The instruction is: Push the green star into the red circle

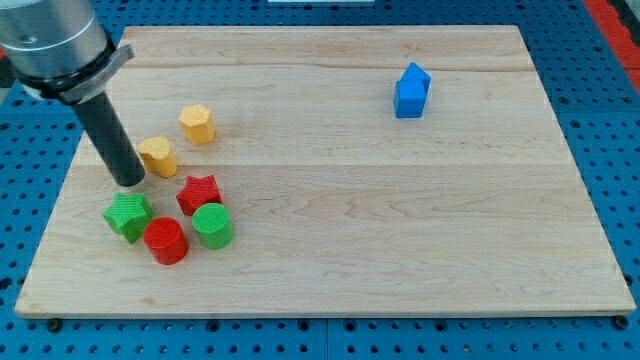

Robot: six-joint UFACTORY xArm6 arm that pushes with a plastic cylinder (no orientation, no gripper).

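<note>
The green star [127, 215] lies at the view's lower left of the wooden board, touching or nearly touching the red circle [165, 241], which sits just to its lower right. My tip [130, 181] is right above the green star, close to its upper edge, and just left of a yellow block. The dark rod rises from it toward the view's upper left.
A green circle [212, 225] sits right of the red circle, with a red star [198, 193] above it. Two yellow blocks [158, 156] [197, 124] lie above those. A blue block [411, 91] stands at the upper right. The board's left edge [62, 190] is near.
</note>
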